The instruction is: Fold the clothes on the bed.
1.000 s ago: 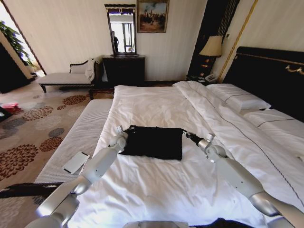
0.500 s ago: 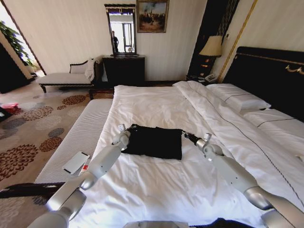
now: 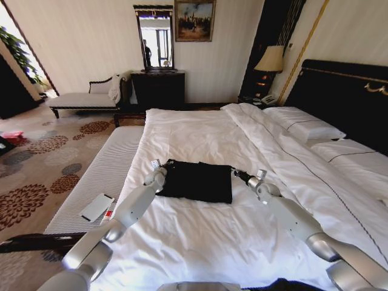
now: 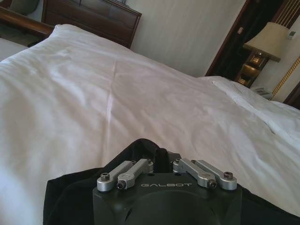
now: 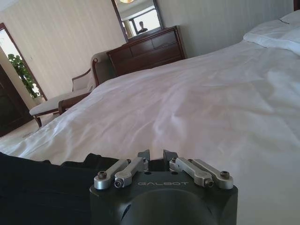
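Observation:
The clothes (image 3: 197, 180) are one black T-shirt lying as a flat rectangle in the middle of the white bed (image 3: 200, 236). My left gripper (image 3: 162, 169) sits at the shirt's far left corner, and black fabric (image 4: 70, 197) bunches around its shut fingers in the left wrist view. My right gripper (image 3: 237, 174) is at the far right corner. Its fingertips (image 5: 143, 155) are drawn close together, with the black cloth (image 5: 42, 187) lying beside and under them. No lettering shows on the shirt.
A padded bench (image 3: 106, 173) runs along the bed's left side with a flat white object (image 3: 97, 207) on it. Pillows (image 3: 303, 124) and a dark headboard (image 3: 348, 97) lie to the right. A dresser (image 3: 159, 88), chaise longue (image 3: 85, 98) and lamp (image 3: 270, 59) stand beyond.
Both arms have reached slightly farther across the bed, still at the shirt's far corners. The shirt has shifted a little with them and looks slightly narrower.

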